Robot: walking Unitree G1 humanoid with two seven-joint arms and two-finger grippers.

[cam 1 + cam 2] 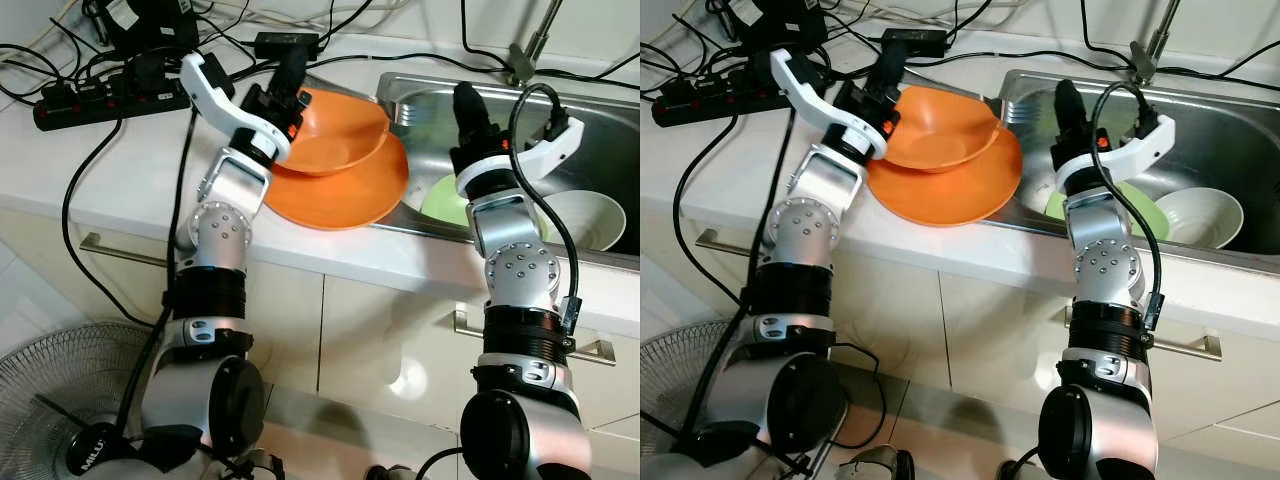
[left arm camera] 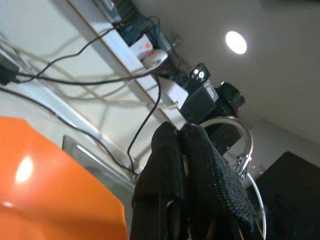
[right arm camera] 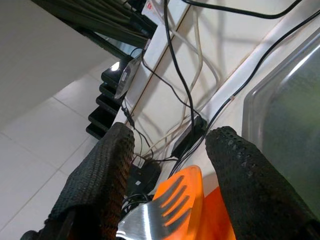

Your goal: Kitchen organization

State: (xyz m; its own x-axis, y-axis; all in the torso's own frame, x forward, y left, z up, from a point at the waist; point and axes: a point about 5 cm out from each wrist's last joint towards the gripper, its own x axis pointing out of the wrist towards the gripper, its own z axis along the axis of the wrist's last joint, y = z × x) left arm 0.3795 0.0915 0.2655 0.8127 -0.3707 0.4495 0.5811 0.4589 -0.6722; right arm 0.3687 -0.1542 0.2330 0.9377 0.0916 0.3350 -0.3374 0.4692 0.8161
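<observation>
Left tool [image 1: 290,75], fingers pressed together with nothing seen between them, at the far rim of the orange bowl [image 1: 335,135]; its tips are hard to separate from the dark cables [image 1: 90,60] behind. Orange bowl nested on the orange plate [image 1: 350,195], which lies on the white table [image 1: 120,170] and overhangs the steel sink [image 1: 600,120]. Right tool [image 3: 170,165], fingers spread and empty, raised over the sink's near-left part; in its wrist view a silver metal fork shows between the fingers, cut off by the frame. Green plate [image 1: 445,200] in the sink, largely hidden by the right arm; white bowl [image 1: 590,215] just beside it. Power strip [image 1: 100,100] at the table's back; faucet [image 1: 530,45] cut off; fan [image 1: 60,400] on the floor
</observation>
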